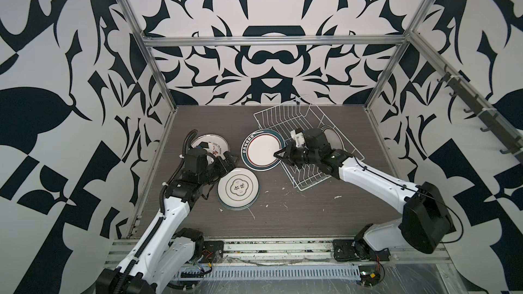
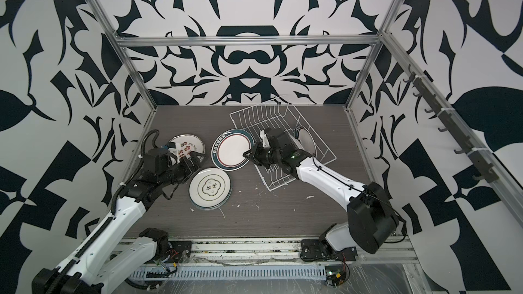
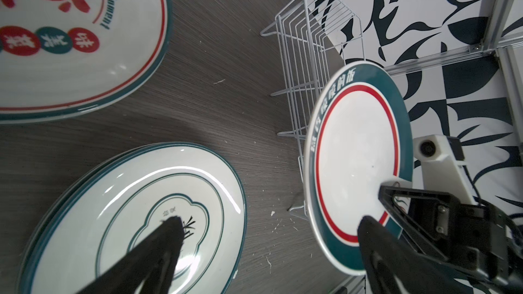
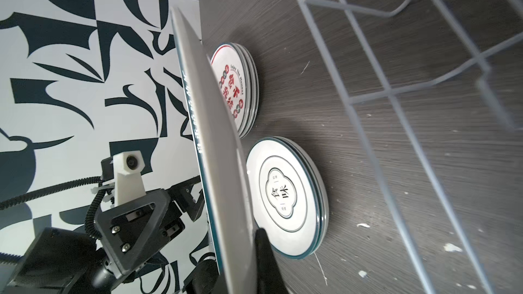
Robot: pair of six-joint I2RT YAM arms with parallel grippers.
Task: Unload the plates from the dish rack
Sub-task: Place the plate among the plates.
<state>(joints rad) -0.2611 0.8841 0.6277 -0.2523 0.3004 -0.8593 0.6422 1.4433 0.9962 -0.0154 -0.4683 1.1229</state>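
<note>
While the right claw (image 1: 278, 155) pinches the rim of a green-rimmed plate (image 1: 261, 149), held tilted just left of the dish rack (image 1: 285, 111), the left claw (image 1: 230, 160) gapes wide between the red-lettered stack (image 1: 215, 144) and the clover-marked stack (image 1: 238, 188) on the surface (image 1: 283, 216); two more plates stand in the rack's right part

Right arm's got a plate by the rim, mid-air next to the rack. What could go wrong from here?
1. The right fingers pinch the held plate only at its rim, and it hangs tilted: it may pivot or slip onto the table.
2. The open left fingers sit close by, beside the near stack: lowering the plate there could clip them.
3. The right arm lies across the dish rack, with two plates left inside: retracting might drag it.
</note>
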